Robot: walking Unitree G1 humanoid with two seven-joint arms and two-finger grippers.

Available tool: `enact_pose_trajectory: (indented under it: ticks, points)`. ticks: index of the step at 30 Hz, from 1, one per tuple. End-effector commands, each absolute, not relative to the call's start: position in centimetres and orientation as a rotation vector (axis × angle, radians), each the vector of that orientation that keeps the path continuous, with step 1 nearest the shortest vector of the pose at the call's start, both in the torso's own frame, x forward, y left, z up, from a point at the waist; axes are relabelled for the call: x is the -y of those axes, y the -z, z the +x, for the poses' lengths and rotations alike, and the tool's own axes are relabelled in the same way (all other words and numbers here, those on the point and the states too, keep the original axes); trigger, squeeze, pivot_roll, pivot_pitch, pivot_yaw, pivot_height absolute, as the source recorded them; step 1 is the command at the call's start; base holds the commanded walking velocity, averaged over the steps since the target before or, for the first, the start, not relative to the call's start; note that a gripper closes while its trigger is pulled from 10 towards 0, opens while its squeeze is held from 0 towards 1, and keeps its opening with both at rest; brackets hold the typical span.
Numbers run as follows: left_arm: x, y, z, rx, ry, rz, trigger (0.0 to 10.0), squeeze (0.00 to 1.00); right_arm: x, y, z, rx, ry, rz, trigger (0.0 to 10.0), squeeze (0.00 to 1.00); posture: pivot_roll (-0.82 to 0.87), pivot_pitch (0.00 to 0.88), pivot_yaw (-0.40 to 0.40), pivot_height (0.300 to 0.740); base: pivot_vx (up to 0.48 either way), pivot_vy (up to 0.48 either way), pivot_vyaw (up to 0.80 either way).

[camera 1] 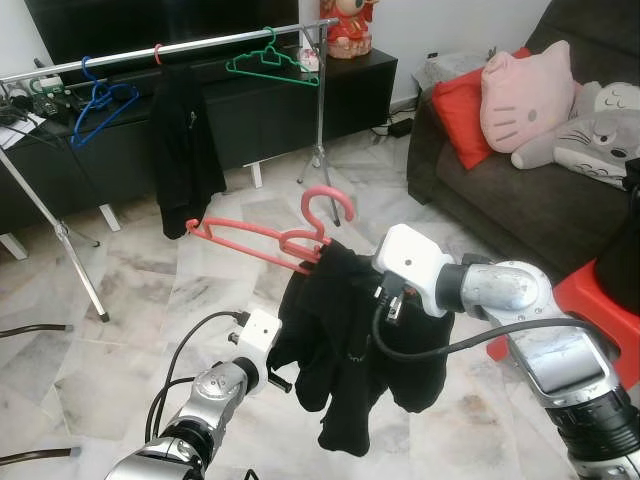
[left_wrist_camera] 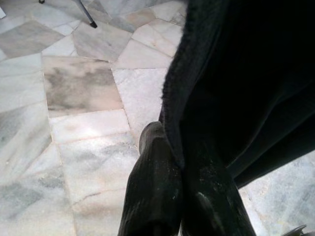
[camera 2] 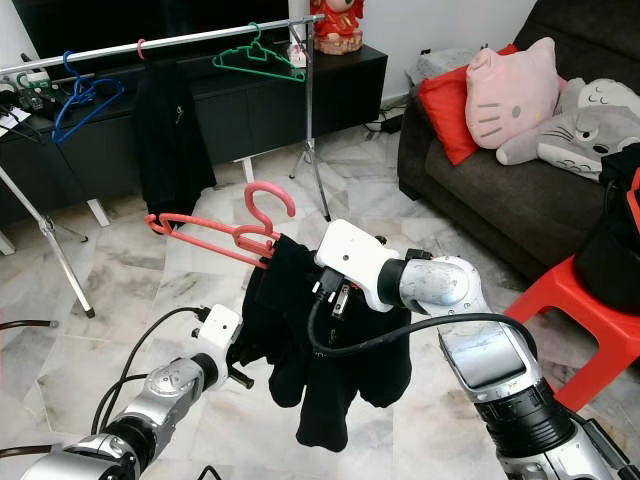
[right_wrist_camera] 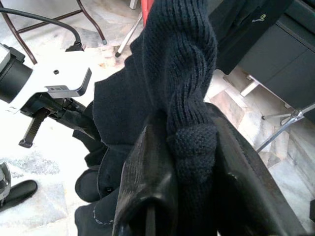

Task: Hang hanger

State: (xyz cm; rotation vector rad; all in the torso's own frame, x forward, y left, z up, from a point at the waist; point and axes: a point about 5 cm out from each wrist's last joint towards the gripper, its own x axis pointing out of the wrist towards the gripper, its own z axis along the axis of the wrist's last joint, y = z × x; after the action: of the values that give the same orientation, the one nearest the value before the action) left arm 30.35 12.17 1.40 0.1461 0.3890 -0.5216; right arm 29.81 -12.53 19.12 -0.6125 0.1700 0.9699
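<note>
A pink-red hanger (camera 1: 262,244) hangs in mid-air, tilted, with a black knit garment (camera 1: 350,345) bunched on its right end. My right gripper (right_wrist_camera: 192,196) is shut on the garment's thick knit just below the hanger, and its fingers (right_wrist_camera: 147,191) squeeze the fabric from both sides. Lower down, my left gripper (left_wrist_camera: 182,196) is shut on the garment's edge near my white wrist housing (camera 1: 257,338). Behind stands the silver clothes rail (camera 1: 210,43), which carries a blue hanger (camera 1: 100,105), a black garment (camera 1: 185,140) and a green hanger (camera 1: 270,62).
The rail's tripod legs (camera 1: 65,240) stand on the marble floor. A black TV cabinet (camera 1: 260,110) runs behind the rail. To the right are a dark sofa (camera 1: 520,200) with cushions and plush toys, and a red stool (camera 1: 600,300).
</note>
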Motion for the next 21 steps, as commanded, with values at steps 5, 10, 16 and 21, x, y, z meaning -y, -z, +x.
enact_pose_trajectory:
  ticks: [5,10,16,21]
  points:
    - [-13.2,-0.3,29.8,-0.481,0.506,0.224,0.0,0.0,12.6,-19.2,29.9,-0.15,-0.981,-0.597,0.0,0.0,-0.17,0.005,-0.015,0.727,0.0,0.0,0.0]
    - [-16.0,0.6,29.3,-0.564,0.362,0.349,0.0,0.0,16.1,-15.8,29.4,-0.313,-1.006,-0.622,0.0,0.0,-0.18,0.012,-0.013,0.727,0.0,0.0,0.0]
    - [-17.8,1.5,28.5,-0.639,0.266,0.382,8.0,0.0,19.5,-12.4,28.7,-0.499,-0.98,-0.718,0.0,0.0,-0.17,0.016,-0.009,0.727,0.0,0.0,0.0]
    - [-18.2,2.0,27.9,-0.669,0.251,0.4,10.0,0.0,20.9,-11.5,27.8,-0.565,-1.032,-0.721,0.0,0.0,-0.17,0.018,-0.007,0.727,0.0,0.0,0.0]
